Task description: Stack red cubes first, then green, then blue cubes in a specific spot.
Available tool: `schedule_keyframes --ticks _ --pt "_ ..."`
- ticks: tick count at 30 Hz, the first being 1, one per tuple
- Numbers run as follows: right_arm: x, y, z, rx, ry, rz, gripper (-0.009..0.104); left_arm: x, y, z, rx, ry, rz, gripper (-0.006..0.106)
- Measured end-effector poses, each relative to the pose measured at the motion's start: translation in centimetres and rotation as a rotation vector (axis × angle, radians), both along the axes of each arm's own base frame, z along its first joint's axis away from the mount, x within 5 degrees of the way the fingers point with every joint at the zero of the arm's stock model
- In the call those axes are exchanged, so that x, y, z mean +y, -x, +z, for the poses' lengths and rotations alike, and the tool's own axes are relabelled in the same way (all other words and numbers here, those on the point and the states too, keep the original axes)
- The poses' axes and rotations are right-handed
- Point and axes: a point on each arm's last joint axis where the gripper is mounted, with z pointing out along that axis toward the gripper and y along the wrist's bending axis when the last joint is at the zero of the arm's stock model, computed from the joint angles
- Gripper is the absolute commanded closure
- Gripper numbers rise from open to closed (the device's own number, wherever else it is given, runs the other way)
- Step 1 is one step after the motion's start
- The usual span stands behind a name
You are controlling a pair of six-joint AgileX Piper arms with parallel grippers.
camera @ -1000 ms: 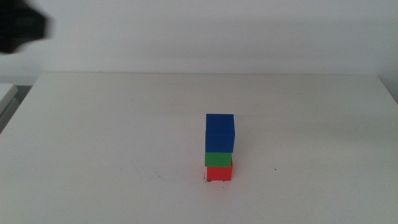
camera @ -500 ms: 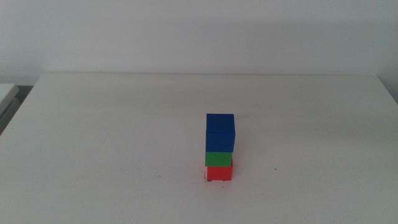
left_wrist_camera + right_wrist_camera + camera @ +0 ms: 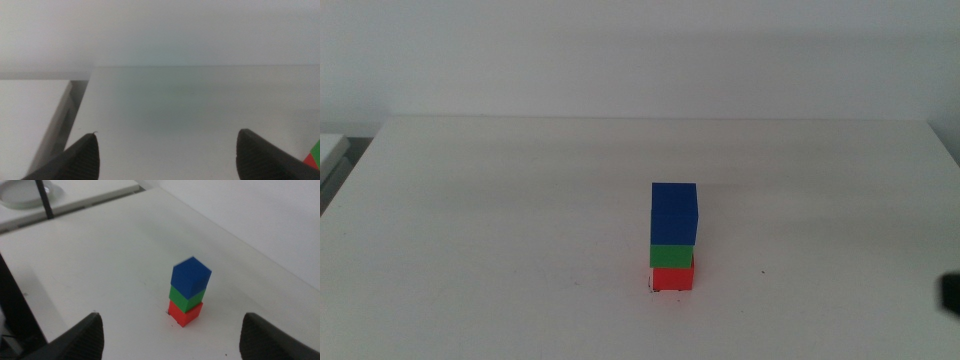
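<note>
Nothing readable anywhere here, honestly. No labels, brand names, numbers or signs on the cubes, the worktop (image 3: 500, 220) or the wall behind. The only ink is a few tiny black marks, not letters.

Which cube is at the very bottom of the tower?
The red cube. It sits on the table, with the green cube above it and the blue cube on top.

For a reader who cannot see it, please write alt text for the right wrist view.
A stack of three cubes stands on a white table: red cube at the bottom, green cube in the middle, blue cube on top. The right claw is open, away from the stack.
</note>
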Motion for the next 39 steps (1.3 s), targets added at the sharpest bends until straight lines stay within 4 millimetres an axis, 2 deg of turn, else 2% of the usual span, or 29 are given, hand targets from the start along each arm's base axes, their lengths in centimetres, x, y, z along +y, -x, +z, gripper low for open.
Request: schedule_keyframes --ticks 6,10,14,18,22,25,31,39 --pt "1.3 -1.2 -5.1 0.002 -0.048 -0.026 0.013 -0.1 2.1 -5.7 -0.134 0.032 -0.011 0.007" --pt "1.6 -2.2 -6.4 0.031 -0.221 -0.103 0.013 0.0 3.6 -8.8 -0.184 0.043 -0.014 0.007" --pt "0.3 -3.8 -7.1 -0.049 -0.373 -0.273 0.013 0.0 4.4 -11.0 -0.210 0.044 -0.014 0.007" --pt "-1.8 -4.4 -9.3 -0.083 -0.384 -0.455 0.013 0.0 4.5 -12.9 -0.228 0.045 -0.014 0.007" --pt "-3.8 -3.4 -12.7 -0.091 -0.367 -0.600 0.013 -0.1 4.0 -15.0 -0.245 0.076 -0.017 0.007" --pt "-5.0 -1.9 -15.3 -0.134 -0.366 -0.688 0.013 -0.2 3.5 -16.6 -0.235 0.100 -0.016 0.007" --pt "-6.0 0.1 -19.1 -0.240 -0.351 -0.774 0.013 -0.2 2.9 -19.0 -0.253 0.112 -0.008 0.007" --pt "-6.2 0.4 -19.8 -0.231 -0.333 -0.794 0.013 -0.2 2.7 -18.9 -0.314 0.137 -0.003 0.007"
